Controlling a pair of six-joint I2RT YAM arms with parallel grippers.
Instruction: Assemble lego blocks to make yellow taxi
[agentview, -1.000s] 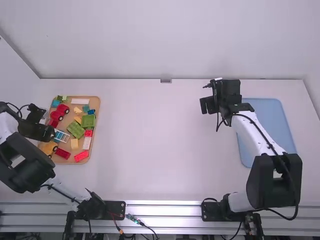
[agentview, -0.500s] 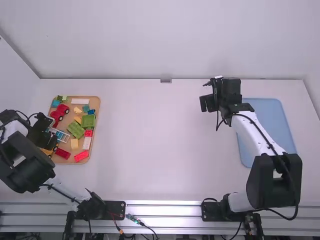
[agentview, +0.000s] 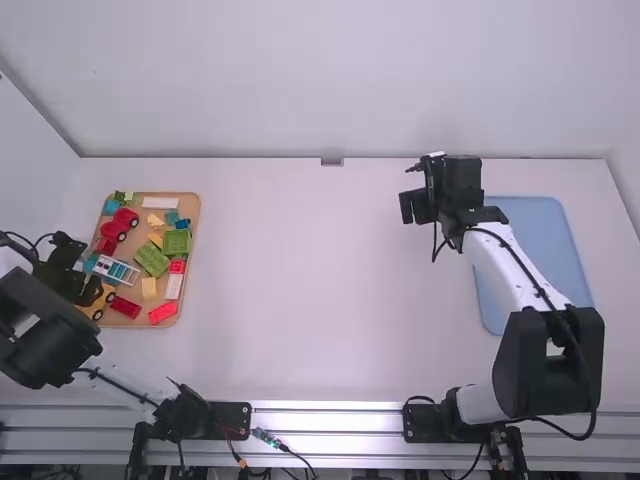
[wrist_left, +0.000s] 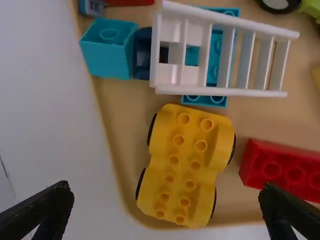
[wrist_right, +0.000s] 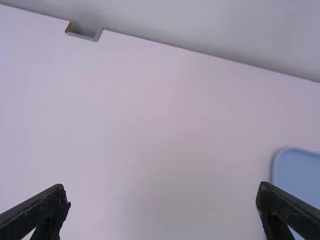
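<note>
The left claw (wrist_left: 166, 188) stands wide and empty, its fingers spread to either side of the yellow wheeled base (wrist_left: 186, 165), probably so that they can come down around the body. That base, the likely start of the taxi, lies studs up in a corner of the brown tray (wrist_left: 125, 107), which leaves its top free for building. The white ladder piece (wrist_left: 220, 91) and red block (wrist_left: 277, 170) lie near it, so a careful descent seems wise. A yellow block (agentview: 149, 288) waits in the same tray, perhaps for the cab. The right claw (wrist_right: 163, 189), also wide and empty, is over the white surface (agentview: 300, 280) beside the blue tray (agentview: 540, 260), leaving the middle free for assembly.
</note>
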